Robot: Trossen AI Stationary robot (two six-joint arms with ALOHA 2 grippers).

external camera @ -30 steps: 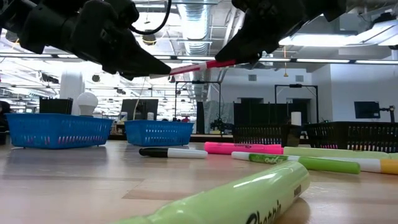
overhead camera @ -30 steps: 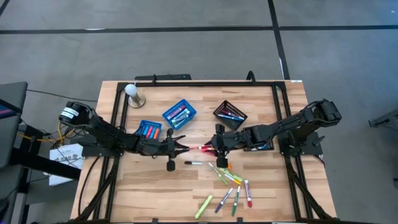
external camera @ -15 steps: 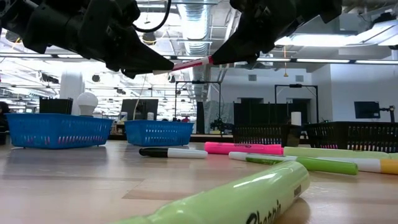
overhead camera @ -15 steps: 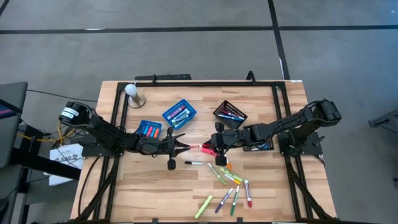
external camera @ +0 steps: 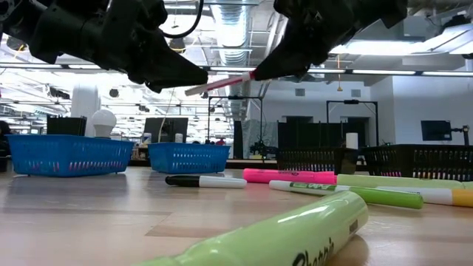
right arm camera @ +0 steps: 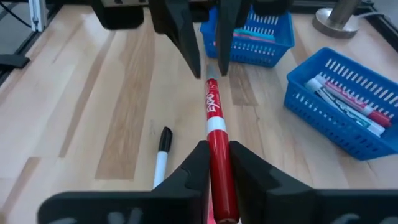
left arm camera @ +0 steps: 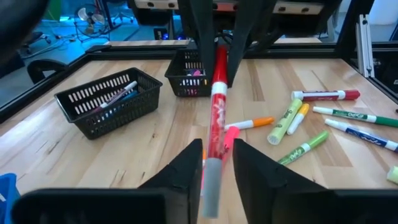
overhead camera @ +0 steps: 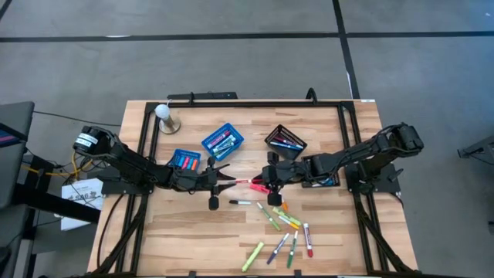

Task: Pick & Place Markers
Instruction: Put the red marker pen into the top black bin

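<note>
Two grippers meet in the air over the middle of the wooden surface (overhead camera: 185,232), passing one red marker (overhead camera: 243,184) between them. The right gripper (overhead camera: 266,183) has its fingers closed on the marker's red end. The left gripper (overhead camera: 224,181) is a little more open than a second ago, and now the marker's grey tip sits between its fingers (left arm camera: 186,171). Those fingers look a bit apart, no longer squeezing. So the hand-over is nearly done: I think the left one has let go, and the right can take the marker away next. Many other markers (overhead camera: 287,229) lie on the surface, waiting for the blue baskets (overhead camera: 222,141).
</note>
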